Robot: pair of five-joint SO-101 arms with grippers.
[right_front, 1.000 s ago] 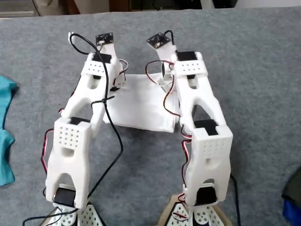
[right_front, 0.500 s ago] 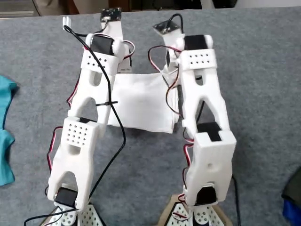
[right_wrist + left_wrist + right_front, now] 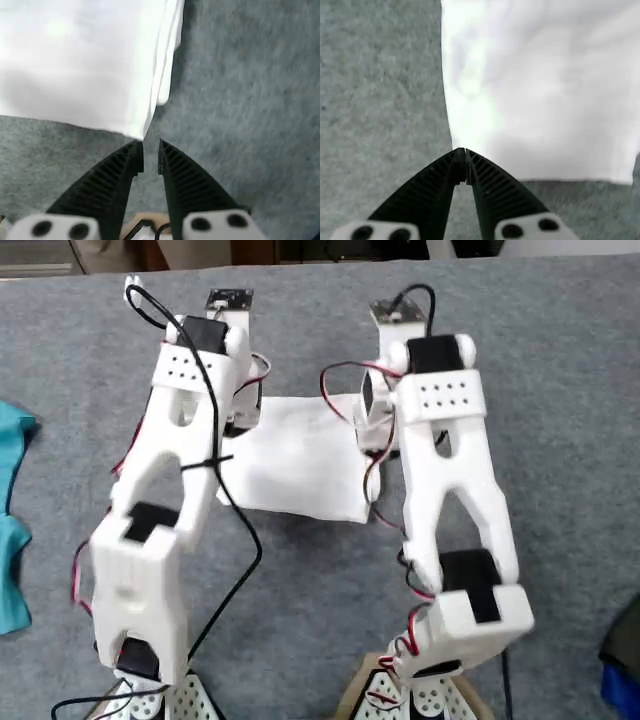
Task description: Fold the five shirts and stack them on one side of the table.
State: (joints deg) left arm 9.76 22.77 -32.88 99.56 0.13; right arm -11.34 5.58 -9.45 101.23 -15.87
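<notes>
So the folded white shirt (image 3: 295,455) lies flat in the middle of the grey bench (image 3: 560,390), out at 12 o'clock from the two arm bases. From the high view you can't really judge either hand, since the wrists of the left arm (image 3: 190,365) and right arm (image 3: 445,395) sit on top of them at the shirt's far corners.

The wrist cams fill that in. The left hand (image 3: 461,152) has its black fingers pressed together, with the tips right at a corner of the shirt. I can't tell whether there's any cloth pinched between them. The right hand (image 3: 150,147) is only a narrow slit apart and holds nothing. The shirt's corner sits just past its tips, and you can see the stacked layers along that edge.

What the wrist cams miss: a teal shirt (image 3: 10,530) at the 9 o'clock edge of the bench, and a dark bundle (image 3: 622,660) with some blue in it down around 4 o'clock.

Versus a second ago, both arms have reared up. The elbows are swung back toward 6 o'clock and look bigger, and the wrists are pulled a bit back that way too. The white shirt is in basically the same spot, with more of its far edge uncovered.
</notes>
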